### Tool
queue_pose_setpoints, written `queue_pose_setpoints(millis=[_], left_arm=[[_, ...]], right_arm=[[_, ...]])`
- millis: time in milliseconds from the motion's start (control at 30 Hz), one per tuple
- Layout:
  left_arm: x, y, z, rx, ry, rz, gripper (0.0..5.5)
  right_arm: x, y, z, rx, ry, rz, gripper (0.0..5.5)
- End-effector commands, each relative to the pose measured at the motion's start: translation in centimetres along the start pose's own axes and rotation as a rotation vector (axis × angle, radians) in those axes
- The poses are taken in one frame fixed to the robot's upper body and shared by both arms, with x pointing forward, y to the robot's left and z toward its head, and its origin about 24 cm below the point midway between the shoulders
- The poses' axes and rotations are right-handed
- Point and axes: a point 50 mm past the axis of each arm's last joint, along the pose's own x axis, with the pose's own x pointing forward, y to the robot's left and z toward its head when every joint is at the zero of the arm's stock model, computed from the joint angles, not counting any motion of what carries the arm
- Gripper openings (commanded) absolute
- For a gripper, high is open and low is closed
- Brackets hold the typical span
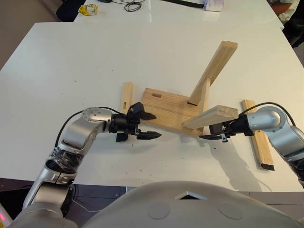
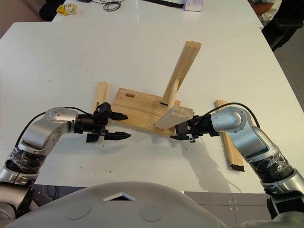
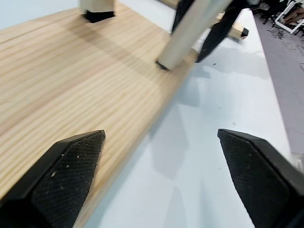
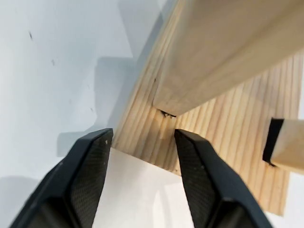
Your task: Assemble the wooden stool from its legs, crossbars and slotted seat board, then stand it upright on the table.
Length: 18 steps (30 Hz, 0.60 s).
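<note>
The slotted seat board lies flat mid-table. Two legs stand in it: a far leg leaning steeply up to the right, and a near leg tilted low over the board's right end. A thin crossbar runs between them. My left gripper is open at the board's near left edge, one finger over the wood and the other over the table. My right gripper sits under the near leg at the board's right corner, partly open.
A short slotted wooden piece lies just left of the board. A loose leg with a black tip lies under my right arm. A yellow object, cables and a white box sit at the far edge.
</note>
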Motion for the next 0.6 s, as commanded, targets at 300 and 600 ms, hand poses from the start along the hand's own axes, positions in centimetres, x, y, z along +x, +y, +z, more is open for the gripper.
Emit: queue_pose_setpoints(millis=[300, 600], left_arm=[[2.1, -0.1, 1.3, -0.272, -0.105, -0.005, 4.41], [2.9, -0.7, 8.5, -0.377, -0.412, -0.027, 4.41]], right_arm=[[-1.0, -6.3, -3.9, -0.124, 0.217, -0.358, 2.42], [-1.5, -5.9, -3.7, -0.050, 0.186, -0.420, 2.42]])
